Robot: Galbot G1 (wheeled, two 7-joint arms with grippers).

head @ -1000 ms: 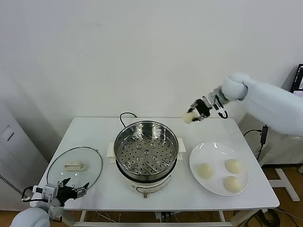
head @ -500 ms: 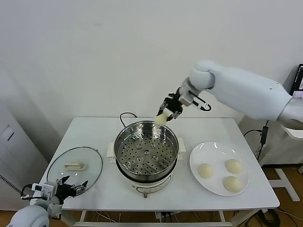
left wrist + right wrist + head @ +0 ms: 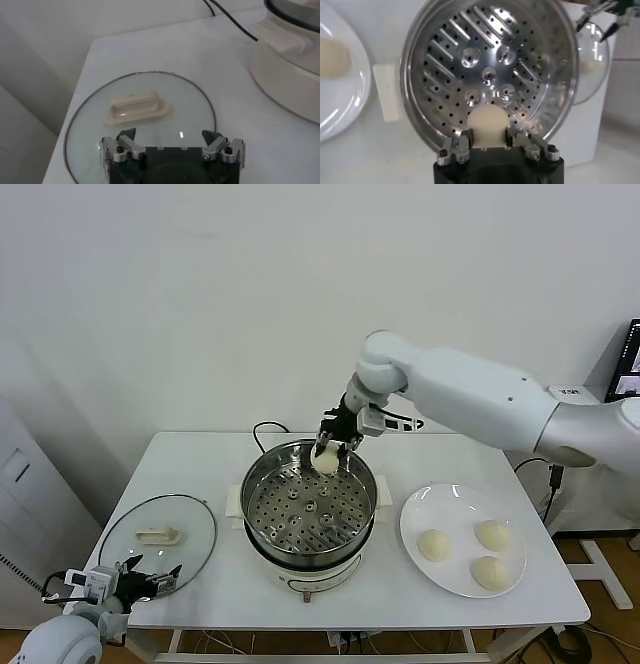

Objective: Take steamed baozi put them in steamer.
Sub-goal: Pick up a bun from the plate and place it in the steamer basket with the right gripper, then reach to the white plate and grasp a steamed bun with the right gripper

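Head view, baozi (image 3: 324, 459) in right claw (image 3: 329, 450), above steamer (image 3: 308, 509)

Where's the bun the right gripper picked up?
In the head view, the bun is clamped in the right gripper, hanging over the far rim of the steamer, not yet on the tray.

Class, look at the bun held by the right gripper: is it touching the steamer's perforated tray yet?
Apart. In the head view the bun hangs in the right gripper at the steamer's far rim, above the perforated tray; the right wrist view shows the tray far beyond it.
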